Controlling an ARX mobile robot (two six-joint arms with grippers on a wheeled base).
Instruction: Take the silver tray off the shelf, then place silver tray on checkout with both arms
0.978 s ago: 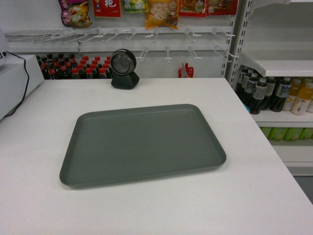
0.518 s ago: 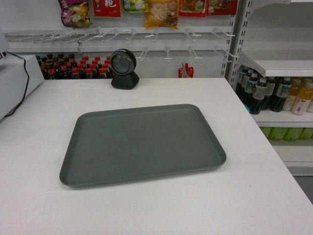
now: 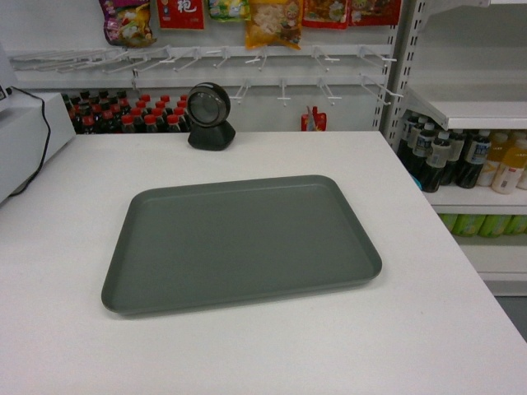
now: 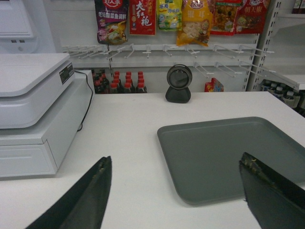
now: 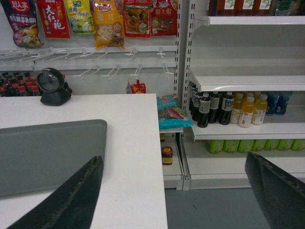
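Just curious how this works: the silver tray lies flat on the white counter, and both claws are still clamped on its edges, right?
Not quite. The silver tray does lie flat on the checkout, but neither claw grips it. The left gripper and right gripper are both open and clear of it, as the two wrist views show.

One silver tray (image 3: 239,243) and one black scanner (image 3: 208,116) on the counter (image 3: 428,329), one cash register (image 4: 33,109) at its left edge
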